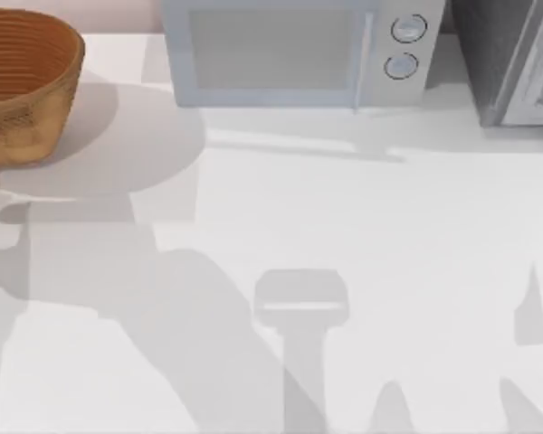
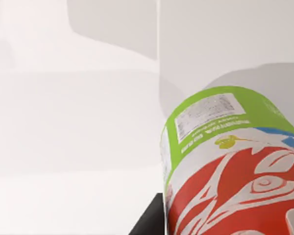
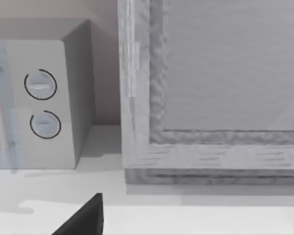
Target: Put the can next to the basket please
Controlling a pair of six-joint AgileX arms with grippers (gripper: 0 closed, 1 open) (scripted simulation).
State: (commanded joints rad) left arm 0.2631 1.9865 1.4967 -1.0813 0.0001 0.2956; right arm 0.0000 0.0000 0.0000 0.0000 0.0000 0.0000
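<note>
One can [image 2: 230, 166], close against left gripper

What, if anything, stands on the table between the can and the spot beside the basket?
Nothing visible. In the left wrist view the can sits close to the camera over bare table. The basket stands at the far left corner; the microwave stands against the back edge, off that path.
</note>
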